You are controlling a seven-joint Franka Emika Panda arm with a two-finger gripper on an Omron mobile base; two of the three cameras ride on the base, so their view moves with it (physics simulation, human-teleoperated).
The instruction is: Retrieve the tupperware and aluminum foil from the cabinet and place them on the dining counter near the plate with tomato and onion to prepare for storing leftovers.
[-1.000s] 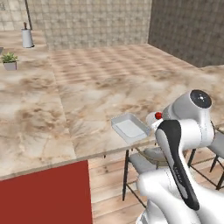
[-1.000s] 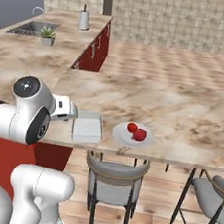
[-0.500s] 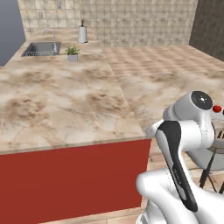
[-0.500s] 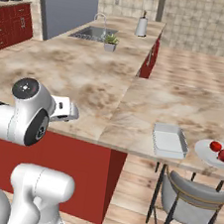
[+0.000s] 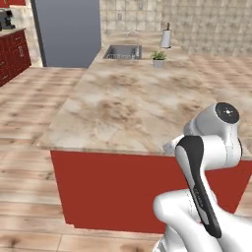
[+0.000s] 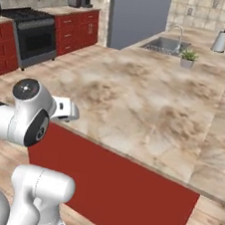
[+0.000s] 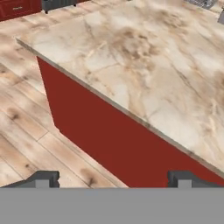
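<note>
Marble dining counter [image 5: 128,108], sink [image 5: 122,51], seemingly potted plant [image 5: 158,58].

The broad marble dining counter [image 6: 136,97] on a red base runs away from the arm toward a sink [image 6: 166,44], a small potted plant [image 6: 187,57] and a paper-towel roll [image 6: 219,42] at its far end (a black stove [image 6: 29,36] stands far left).

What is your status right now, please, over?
Gripper open, holding nothing. Facing the marble dining counter above its red side panel. Wooden floor off to the left.
</note>
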